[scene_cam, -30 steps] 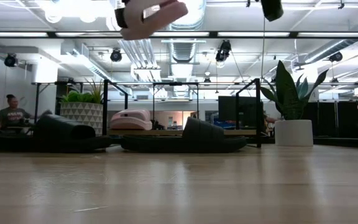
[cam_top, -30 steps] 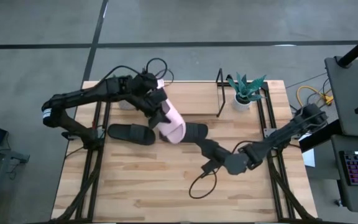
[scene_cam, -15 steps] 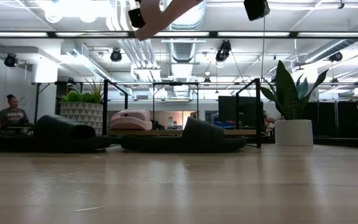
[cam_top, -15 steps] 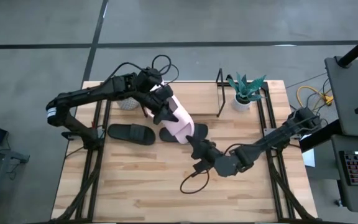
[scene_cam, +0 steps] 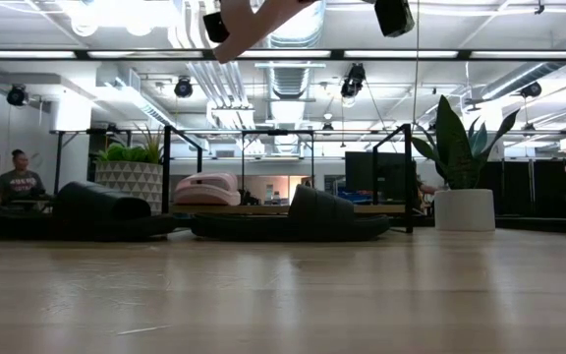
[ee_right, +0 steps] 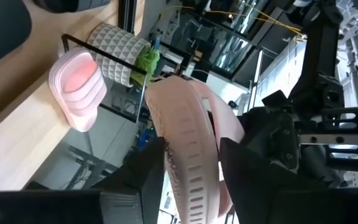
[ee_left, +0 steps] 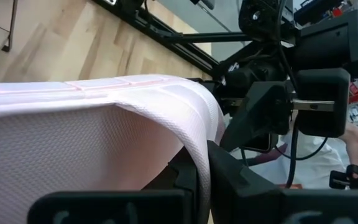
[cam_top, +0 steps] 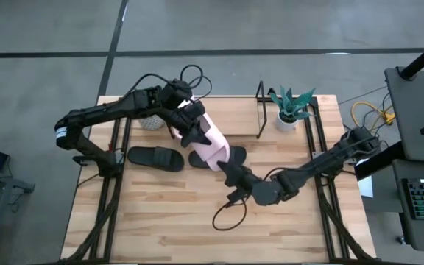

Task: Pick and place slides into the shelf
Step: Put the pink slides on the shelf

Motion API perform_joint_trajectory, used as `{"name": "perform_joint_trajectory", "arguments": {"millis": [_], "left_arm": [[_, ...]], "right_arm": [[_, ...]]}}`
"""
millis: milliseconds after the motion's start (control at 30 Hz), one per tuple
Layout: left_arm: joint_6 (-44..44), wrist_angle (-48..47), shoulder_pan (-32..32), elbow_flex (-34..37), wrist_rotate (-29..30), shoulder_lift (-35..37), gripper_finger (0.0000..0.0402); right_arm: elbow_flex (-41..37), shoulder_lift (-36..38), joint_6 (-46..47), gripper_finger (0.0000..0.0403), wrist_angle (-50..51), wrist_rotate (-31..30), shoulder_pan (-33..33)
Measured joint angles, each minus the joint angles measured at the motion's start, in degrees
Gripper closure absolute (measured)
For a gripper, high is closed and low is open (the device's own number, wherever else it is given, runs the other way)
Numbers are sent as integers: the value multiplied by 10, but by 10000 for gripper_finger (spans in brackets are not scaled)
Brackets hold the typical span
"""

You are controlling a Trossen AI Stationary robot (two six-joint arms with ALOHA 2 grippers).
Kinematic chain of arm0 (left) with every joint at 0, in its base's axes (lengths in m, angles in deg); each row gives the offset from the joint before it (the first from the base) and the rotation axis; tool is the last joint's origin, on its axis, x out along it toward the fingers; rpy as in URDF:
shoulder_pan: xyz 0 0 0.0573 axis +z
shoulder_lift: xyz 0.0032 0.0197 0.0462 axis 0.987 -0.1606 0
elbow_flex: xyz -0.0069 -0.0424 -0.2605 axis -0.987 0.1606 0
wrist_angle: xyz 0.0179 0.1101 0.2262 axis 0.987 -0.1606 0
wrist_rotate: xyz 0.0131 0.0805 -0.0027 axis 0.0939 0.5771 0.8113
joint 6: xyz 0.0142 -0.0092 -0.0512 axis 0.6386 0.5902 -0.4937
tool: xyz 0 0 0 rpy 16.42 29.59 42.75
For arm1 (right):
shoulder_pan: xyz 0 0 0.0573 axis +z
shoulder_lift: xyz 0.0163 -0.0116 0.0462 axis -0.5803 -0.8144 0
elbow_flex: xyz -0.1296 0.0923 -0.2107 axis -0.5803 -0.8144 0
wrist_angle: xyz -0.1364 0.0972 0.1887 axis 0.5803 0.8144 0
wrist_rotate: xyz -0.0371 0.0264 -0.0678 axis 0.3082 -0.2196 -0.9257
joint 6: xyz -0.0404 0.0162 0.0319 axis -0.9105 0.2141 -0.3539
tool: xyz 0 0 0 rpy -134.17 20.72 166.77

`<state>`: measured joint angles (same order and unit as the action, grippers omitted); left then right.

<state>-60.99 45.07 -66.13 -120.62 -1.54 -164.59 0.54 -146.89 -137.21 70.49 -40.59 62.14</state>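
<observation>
My left gripper [cam_top: 191, 129] is shut on a pale pink slide [cam_top: 212, 146] held high over the table's middle. My right gripper [cam_top: 230, 171] is closing on the same slide's near-right end. In the low view only the slide's edge [scene_cam: 255, 14] shows at the top. Two black slides lie sole-down on the table, one at the left [cam_top: 155, 157] and one [cam_top: 234, 154] partly under the lifted slide. The second pink slide [scene_cam: 204, 189] sits sole-down in the black wire shelf [cam_top: 260, 110]. My left gripper holds the pink slide by the edge of its strap, near the middle, pinched between the two fingers; the gripper itself hides the place of contact. The slide is lifted clear and slants down toward the right gripper. My right gripper is closing on the slide's near-right end [ee_right: 188, 155] across the sole's thickness, one finger [ee_right: 145, 180] on each side, coming level from the table's right.
A potted plant [cam_top: 291, 109] stands at the far right by the shelf's end frame, and a patterned pot [cam_top: 151, 121] with a plant sits far left. A cable loops [cam_top: 230, 213] below the right arm. Bare wood lies along the near edge [cam_top: 160, 228].
My right gripper has moved toward the table's left and reached the pink slide's near-right end. My left gripper has risen a little and shifted toward the table's right, and the slide has tipped steeper.
</observation>
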Motion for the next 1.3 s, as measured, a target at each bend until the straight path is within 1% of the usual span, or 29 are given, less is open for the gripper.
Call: {"name": "perform_joint_trajectory", "arguments": {"millis": [67,133,200,300,333,533,600,700,800,967,1033,1100,1200,1300], "left_arm": [[1,0,0,0,0,0,402],[1,2,0,0,1,0,402],[5,2,0,0,1,0,402],[56,6,1,0,-11,0,402],[81,6,1,0,-15,1,402],[275,6,1,0,-18,4,401],[326,18,1,1,-20,4,395],[362,48,0,4,-22,4,372],[369,70,0,5,-24,4,337],[369,75,0,5,-50,4,257],[361,74,0,5,-53,6,223],[358,71,0,6,-54,11,198],[355,70,-1,7,-54,25,179],[354,65,-1,7,-48,44,176]], "right_arm": [[0,0,0,269,0,0,-5],[0,0,0,290,1,0,-9],[-1,0,0,320,2,0,-13],[-1,0,0,371,4,0,-16],[-1,0,0,377,4,0,-16],[-1,0,9,379,1,-7,-16],[-1,3,17,379,1,-8,-16],[-1,11,28,379,-1,-7,-17],[-1,20,44,379,-1,-11,-20],[-1,35,77,379,1,-11,-25],[-2,36,83,379,2,-13,-25],[-2,36,88,380,2,-21,-26],[-2,37,101,383,2,-35,-27],[-3,38,112,383,1,-53,-27]]}}
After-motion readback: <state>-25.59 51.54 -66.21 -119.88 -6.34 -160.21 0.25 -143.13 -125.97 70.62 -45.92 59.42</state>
